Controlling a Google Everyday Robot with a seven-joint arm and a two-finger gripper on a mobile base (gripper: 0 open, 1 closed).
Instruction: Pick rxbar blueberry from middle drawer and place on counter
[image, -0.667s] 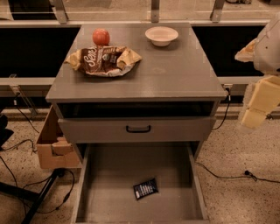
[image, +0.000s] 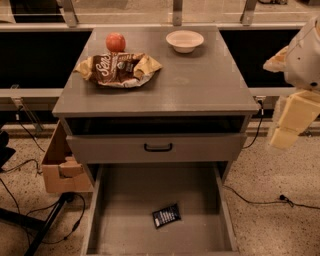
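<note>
Grey counter (image: 200, 85) carries one snack bag (image: 119, 69), one apple (image: 115, 42) and one white bowl (image: 184, 40), all toward its far side. Below it, one middle drawer (image: 135, 200) stands pulled out, with one rxbar blueberry (image: 166, 215) lying flat and askew on its floor near the front. One arm hangs at the right edge, its cream gripper (image: 292, 122) pointing down beside the cabinet, well apart from the bar; it is open.
</note>
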